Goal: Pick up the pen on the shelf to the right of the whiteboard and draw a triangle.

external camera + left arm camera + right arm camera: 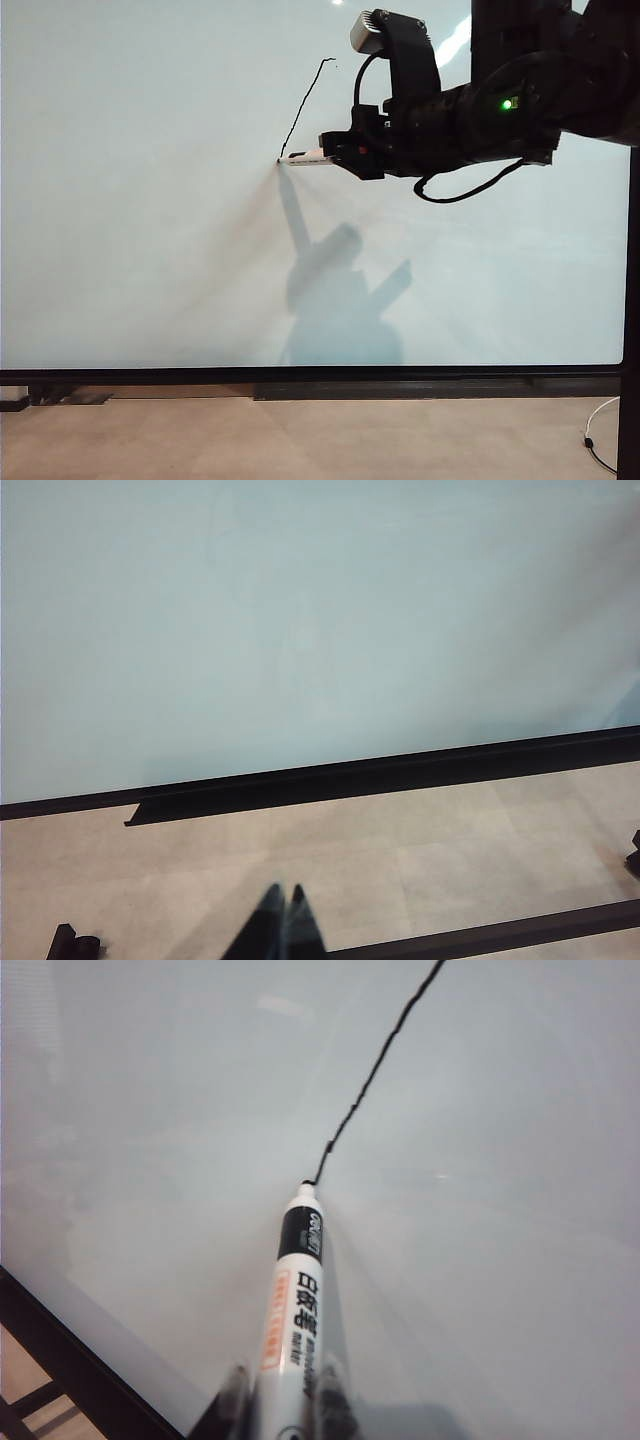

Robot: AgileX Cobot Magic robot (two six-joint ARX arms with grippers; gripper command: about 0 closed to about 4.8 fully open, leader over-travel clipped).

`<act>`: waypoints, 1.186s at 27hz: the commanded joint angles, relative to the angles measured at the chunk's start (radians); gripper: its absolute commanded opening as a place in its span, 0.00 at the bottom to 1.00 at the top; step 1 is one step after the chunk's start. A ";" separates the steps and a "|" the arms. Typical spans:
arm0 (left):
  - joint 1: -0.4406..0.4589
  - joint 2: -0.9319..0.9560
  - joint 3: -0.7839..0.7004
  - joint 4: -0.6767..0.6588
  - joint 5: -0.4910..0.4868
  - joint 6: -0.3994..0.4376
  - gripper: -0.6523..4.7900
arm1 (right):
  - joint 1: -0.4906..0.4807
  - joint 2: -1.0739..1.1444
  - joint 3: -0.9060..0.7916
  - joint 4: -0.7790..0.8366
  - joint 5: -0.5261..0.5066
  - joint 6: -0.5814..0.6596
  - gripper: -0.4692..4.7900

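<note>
Right end effector (285, 1400) clamped on pen (296, 1300), tip touching whiteboard (500, 1260), left end effector (283, 925) closed, well above floor

Right tool (335, 152) grips pen (306, 157), tip touching whiteboard (150, 250) at line (305, 105) end.

The floor (300, 440) is pale brown and smooth. A thin white cable (600, 435) lies on it, near the floor's right edge.
</note>
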 commanded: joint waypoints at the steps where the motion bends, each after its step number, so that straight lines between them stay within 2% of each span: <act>1: 0.000 0.000 0.003 0.005 0.003 0.001 0.11 | 0.010 0.027 0.032 0.024 -0.020 0.014 0.08; 17: 0.000 0.000 0.004 0.005 0.003 0.001 0.11 | 0.060 0.121 0.072 0.024 -0.016 0.024 0.08; 32: 0.000 0.000 0.003 0.005 0.003 0.001 0.11 | 0.056 0.121 0.072 0.032 0.012 0.021 0.08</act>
